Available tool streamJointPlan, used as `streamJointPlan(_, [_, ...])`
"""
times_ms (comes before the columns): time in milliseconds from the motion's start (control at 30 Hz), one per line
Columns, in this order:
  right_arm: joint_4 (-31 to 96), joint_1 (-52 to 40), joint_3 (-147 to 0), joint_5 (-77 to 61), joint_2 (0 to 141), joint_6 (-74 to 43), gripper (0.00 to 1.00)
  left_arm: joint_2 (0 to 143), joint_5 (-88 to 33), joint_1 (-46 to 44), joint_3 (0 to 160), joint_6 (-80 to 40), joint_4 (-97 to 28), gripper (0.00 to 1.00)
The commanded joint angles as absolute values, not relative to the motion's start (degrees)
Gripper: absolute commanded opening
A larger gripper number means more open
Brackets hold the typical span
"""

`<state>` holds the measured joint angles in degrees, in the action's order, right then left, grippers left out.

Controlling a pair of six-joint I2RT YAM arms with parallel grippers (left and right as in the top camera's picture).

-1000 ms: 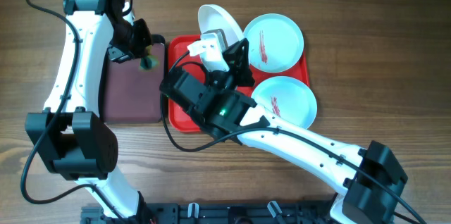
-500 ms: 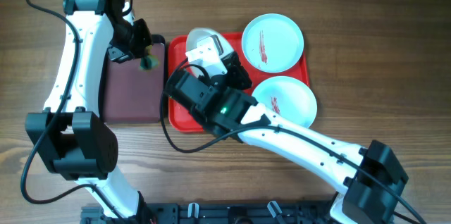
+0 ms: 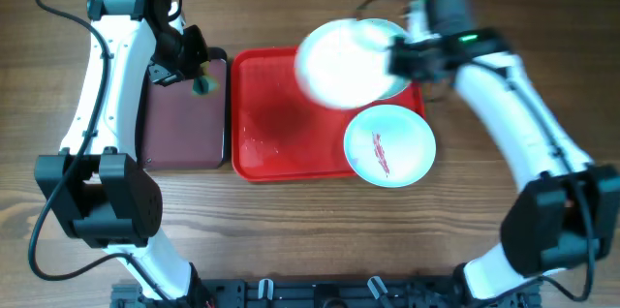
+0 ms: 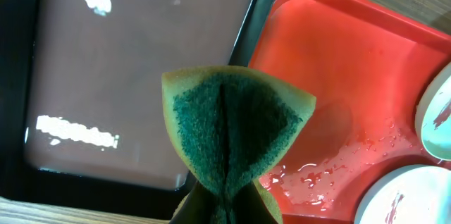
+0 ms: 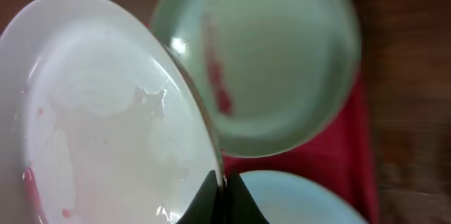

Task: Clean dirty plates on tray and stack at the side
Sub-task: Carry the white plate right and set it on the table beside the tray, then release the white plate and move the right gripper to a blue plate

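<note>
My right gripper is shut on the rim of the white plate and holds it tilted above the far right of the red tray. In the right wrist view the jaws pinch that plate, which is wet with faint pink smears. A pale-blue plate with a red streak lies beneath, mostly hidden from overhead. The second pale-blue plate sits at the tray's near right, streaked red. My left gripper is shut on a green sponge over the maroon tray.
The black-rimmed maroon tray lies directly left of the red tray, whose floor is wet. Bare wooden table surrounds both trays. My left arm stretches along the left side of the table.
My right arm has swung from the tray's left side to the far right, carrying the white plate rightward over the far pale-blue plate. The left arm and sponge have not moved.
</note>
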<state>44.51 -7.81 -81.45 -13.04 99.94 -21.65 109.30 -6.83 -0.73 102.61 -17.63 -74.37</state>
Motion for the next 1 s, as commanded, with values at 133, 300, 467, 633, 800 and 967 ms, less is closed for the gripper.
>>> streamJointPlan(133, [47.6,13.8,-80.1,-10.0,98.0,-22.7,0.04,109.1,-6.4,-0.8,103.0,-17.1,-74.2,0.04])
streamJointPlan(300, [46.7,20.8,-74.8,-3.6,98.0,-25.9,0.04,109.1,-6.5,-0.8,103.0,-18.0,-74.2,0.04])
streamJointPlan(467, [42.9,24.2,-68.8,0.9,98.0,-27.4,0.04,109.1,-6.5,-0.8,103.0,-18.4,-74.2,0.04])
streamJointPlan(633, [39.6,24.8,-66.0,3.7,98.0,-29.1,0.04,109.1,-6.5,-0.8,103.0,-18.4,-74.2,0.04])
streamJointPlan(800, [39.6,24.8,-66.0,5.1,98.0,-28.4,0.49,109.1,-6.5,-0.8,103.0,-18.4,-74.2,0.04])
streamJointPlan(967, [44.4,24.4,-69.4,-12.8,97.7,-18.2,0.52,109.1,-6.5,-0.8,103.0,-18.4,-74.5,0.04])
